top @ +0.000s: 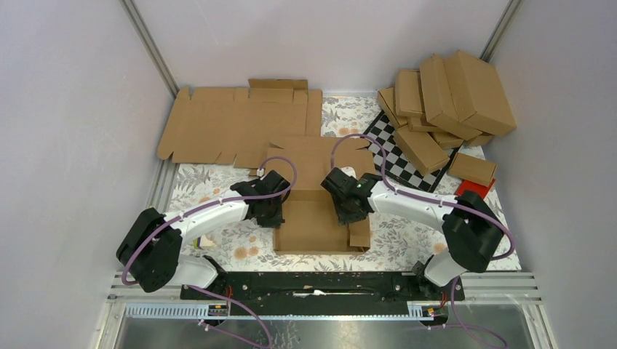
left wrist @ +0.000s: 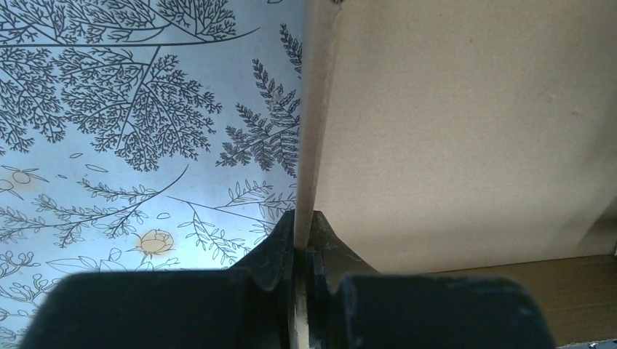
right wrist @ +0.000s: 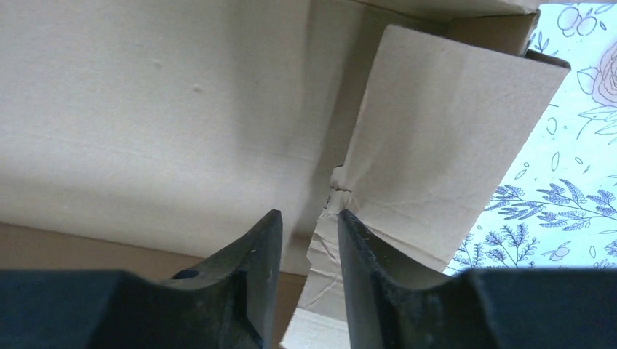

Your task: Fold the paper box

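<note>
Two risks to flag, both at the side walls of the paper box (top: 316, 222), which lies half-formed at the centre of the tabletop (top: 396, 243) between the two arms.

First: tearing or crushing at the right-hand corner crease, visibly crumpled in the right wrist view. Likely cause: the right gripper (right wrist: 309, 243) closing across that weakened fold instead of on sound board beside it.

Second: loss of the raised left wall, pinched only at its thin top edge. Likely cause: a sideways pull from the right dragging the box and peeling the edge out of the grip, or bending the wall off its crease.

Minor: far panel spread flat and not yet raised, with the cables (top: 342, 142) looped above it and liable to snag.

Pose.
- **Left gripper** (left wrist: 302, 243): clamped tight on the upright left wall, one finger outside over the floral tabletop, the other inside against the board. Forearm stretched in low from the left base, wrist turned toward the box.
- **Right gripper:** fingers parted by a narrow gap, nothing held, tips aimed at the creased flap by the right wall. Forearm reaching in from the right base, roughly mirroring the left.
- **Both wrists:** about level with each other, either side of the near panel.
</note>
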You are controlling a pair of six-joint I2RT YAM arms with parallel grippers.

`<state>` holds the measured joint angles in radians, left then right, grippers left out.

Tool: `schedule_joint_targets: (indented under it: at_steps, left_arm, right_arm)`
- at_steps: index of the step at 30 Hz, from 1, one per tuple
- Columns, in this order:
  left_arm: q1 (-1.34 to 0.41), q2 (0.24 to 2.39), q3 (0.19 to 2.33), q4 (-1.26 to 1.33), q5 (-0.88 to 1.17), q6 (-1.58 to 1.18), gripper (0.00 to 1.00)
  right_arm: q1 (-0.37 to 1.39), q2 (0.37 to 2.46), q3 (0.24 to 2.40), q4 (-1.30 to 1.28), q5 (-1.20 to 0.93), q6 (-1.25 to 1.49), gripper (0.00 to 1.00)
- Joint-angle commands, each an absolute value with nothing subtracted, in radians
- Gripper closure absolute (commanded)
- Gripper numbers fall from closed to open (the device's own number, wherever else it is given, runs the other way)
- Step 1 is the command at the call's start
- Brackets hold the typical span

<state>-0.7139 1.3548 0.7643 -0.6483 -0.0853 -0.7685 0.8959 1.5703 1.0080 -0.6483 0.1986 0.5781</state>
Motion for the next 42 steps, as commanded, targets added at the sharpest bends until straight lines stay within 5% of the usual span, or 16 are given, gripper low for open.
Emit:
schedule_joint_targets:
  at_steps: [1, 14, 23, 29, 36, 42]
  left_arm:
    - [-0.712, 1.345, 0.787, -0.624, -0.109, -0.781, 1.00]
    - [-0.712, 1.332, 0.766, -0.608, -0.089, -0.787, 1.00]
    - [-0.672, 1.280, 0.747, -0.567, -0.026, -0.784, 1.00]
    - [-0.582, 1.154, 0.713, -0.554, 0.083, -0.761, 1.00]
    - [-0.514, 1.080, 0.701, -0.566, 0.178, -0.738, 1.00]
    - [-0.483, 1.026, 0.700, -0.555, 0.241, -0.734, 1.00]
  right_arm:
    - [0.896, 1.517, 1.076, -0.699, 0.192, 0.516, 0.55]
    - [0.784, 1.224, 0.989, -0.628, 0.078, 0.544, 0.51]
    - [0.439, 1.003, 0.813, -0.604, 0.041, 0.533, 0.36]
    - [0.412, 0.794, 0.780, -0.571, 0.267, 0.536, 0.18]
    - [0.402, 0.778, 0.866, -0.579, 0.286, 0.530, 0.17]
    - [0.386, 0.819, 0.968, -0.631, 0.348, 0.501, 0.04]
